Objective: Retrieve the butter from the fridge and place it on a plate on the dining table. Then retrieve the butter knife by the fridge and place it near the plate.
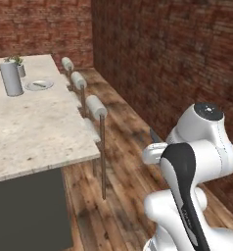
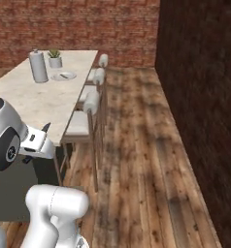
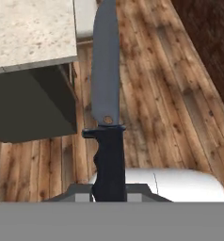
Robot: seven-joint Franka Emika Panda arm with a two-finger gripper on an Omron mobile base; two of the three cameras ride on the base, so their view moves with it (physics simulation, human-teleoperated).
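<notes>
A red brick room with a plank floor is surrounding the long beige speckled counter [image 1: 35, 127], which is the dining table, with roll-back stools [image 1: 96, 108] lined along its right side. The task is looking well along: far ahead of the hand, at the counter's far end, the round grey plate [image 1: 38, 85] is sitting just beside a tall grey canister [image 1: 11, 78] and a small potted plant [image 2: 54, 58], and a grey sliver is lying on the plate, which I am judging to be the butter [image 1: 38, 84], though it is too small to be sure. What is remaining is the second half's finish: carrying the butter knife [image 3: 107, 108] across and setting it down near the plate. The hand [image 3: 109, 188] is pinching the knife by its black handle, with the dark blade sticking straight out ahead of it, over the floor and past the counter's near corner. In the left base view the blade tip is poking up beside the folded arm. The arm is tucked close to the base in a compact carrying pose, with the hand held low, at about the counter's edge height and well short of the plate, so the base is likely needing to drive further along before any reach.
</notes>
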